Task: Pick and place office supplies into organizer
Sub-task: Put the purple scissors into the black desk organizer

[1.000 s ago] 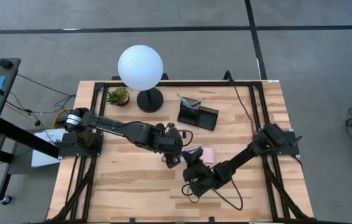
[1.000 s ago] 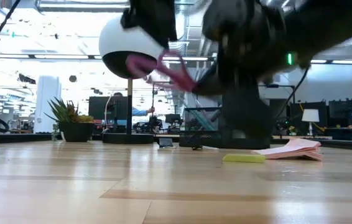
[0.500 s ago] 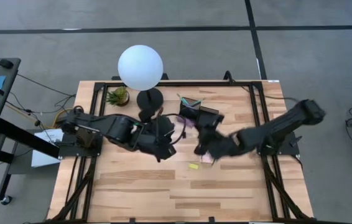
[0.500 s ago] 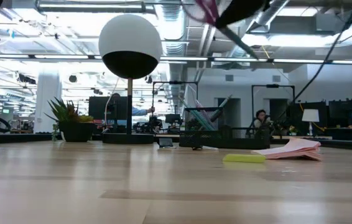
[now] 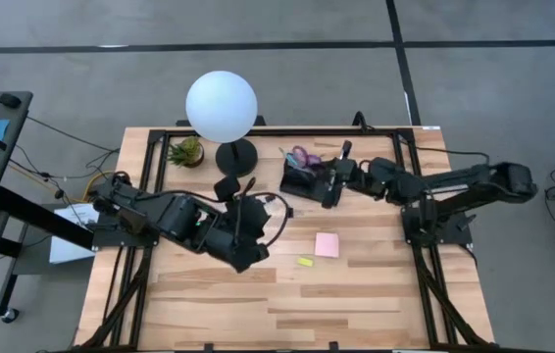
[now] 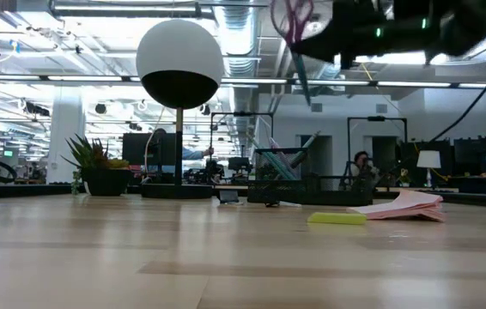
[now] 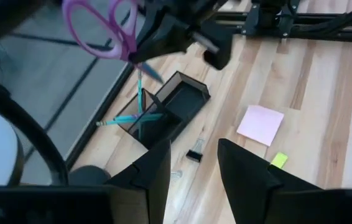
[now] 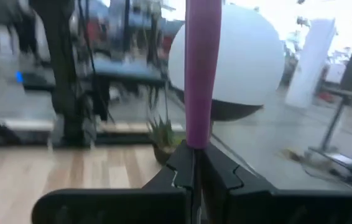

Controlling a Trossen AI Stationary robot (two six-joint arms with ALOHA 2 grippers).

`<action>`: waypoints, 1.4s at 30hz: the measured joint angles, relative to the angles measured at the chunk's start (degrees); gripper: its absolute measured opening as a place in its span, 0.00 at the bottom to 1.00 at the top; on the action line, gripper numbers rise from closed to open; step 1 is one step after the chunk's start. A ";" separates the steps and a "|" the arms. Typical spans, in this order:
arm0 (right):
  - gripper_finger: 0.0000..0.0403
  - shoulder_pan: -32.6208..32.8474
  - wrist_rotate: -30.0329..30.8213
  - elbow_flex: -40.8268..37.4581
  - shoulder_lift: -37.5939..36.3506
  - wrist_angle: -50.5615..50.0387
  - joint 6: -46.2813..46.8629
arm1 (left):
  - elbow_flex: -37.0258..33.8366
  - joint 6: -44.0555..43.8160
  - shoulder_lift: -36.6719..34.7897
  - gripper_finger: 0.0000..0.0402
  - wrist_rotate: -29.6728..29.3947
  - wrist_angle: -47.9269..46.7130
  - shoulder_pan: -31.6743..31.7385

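Note:
My right gripper [image 5: 322,175] is shut on the purple-handled scissors [image 5: 302,157] and holds them in the air above the black organizer [image 5: 314,183] at the table's far side. Teal pens [image 7: 132,118] stick up out of the organizer's taller compartment. The pink sticky pad [image 5: 327,244] and the tiny yellow piece [image 5: 305,262] lie flat on the wood near the table's middle. A small black clip [image 7: 193,155] lies near the organizer. My left gripper [image 7: 194,168] is open over the table's middle [image 5: 248,250] and touches nothing. My right gripper pinches the scissors between its two fingers [image 8: 182,168], just below the purple handle [image 8: 196,134]. It comes level from the table's right side. The scissors are lifted clear and nearly upright, handles [image 6: 292,15] up, and the blades [image 6: 305,86] point down toward the organizer.
The white globe lamp [image 5: 221,106] on its black base and the small potted plant [image 5: 186,151] stand at the far edge, left of the organizer. Black frame rails run along both sides of the table. Bare wood lies toward the near edge [image 5: 287,314].
My right gripper has carried the scissors up from the near middle of the table toward the far edge, and they now stand over the organizer with blades down. My left gripper has drawn back a little toward the table's left. The sticky pad and yellow piece are uncovered.

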 joint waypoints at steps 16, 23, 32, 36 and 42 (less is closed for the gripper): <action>0.00 -11.40 -3.38 -2.90 29.03 36.43 7.75 | -0.04 0.54 0.00 0.32 -5.18 -0.47 -1.58; 0.00 -11.26 4.32 -1.95 35.30 35.66 7.79 | -0.09 -2.34 0.00 0.32 -5.13 -3.50 -1.58; 0.07 -8.36 5.48 -1.95 38.16 32.31 5.54 | -0.37 -3.45 0.02 0.32 -5.03 -4.97 -1.58; 0.13 -8.16 8.51 -1.95 38.16 32.03 2.76 | -0.37 -3.72 0.02 0.32 -5.05 -5.02 -1.58; 0.23 -7.67 11.46 -1.93 38.10 30.79 2.25 | -0.37 -4.59 0.02 0.32 -5.01 -5.04 -1.58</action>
